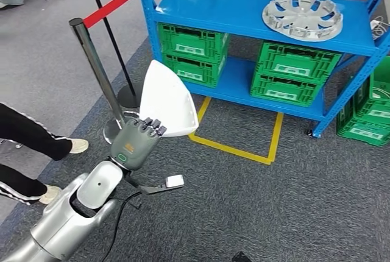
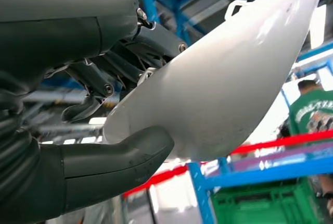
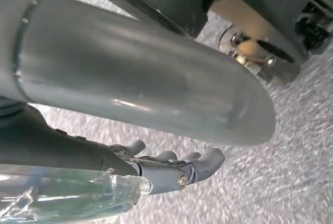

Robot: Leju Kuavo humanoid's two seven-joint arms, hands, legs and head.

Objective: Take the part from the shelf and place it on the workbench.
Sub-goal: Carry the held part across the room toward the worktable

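Observation:
My left hand (image 1: 134, 142) holds a white, rounded triangular shell part (image 1: 167, 99) up over the grey floor, in front of the blue shelf (image 1: 239, 12). In the left wrist view the white part (image 2: 220, 78) lies between the thick thumb (image 2: 117, 164) below it and the dark fingers (image 2: 117, 67) above it. A silver wheel cover (image 1: 302, 16) lies on the shelf's top board at the right. My right hand (image 3: 173, 169) hangs over the carpet with its fingers slightly curled and nothing in them.
Green crates (image 1: 193, 52) stand in two stacks on the shelf's lower board, and more crates (image 1: 368, 109) stand on the floor at the right. A tilted barrier post (image 1: 99, 70) with red tape (image 1: 117, 3) stands left of the shelf. A person's legs (image 1: 32, 137) are at far left. Yellow floor tape (image 1: 239, 149) marks a box.

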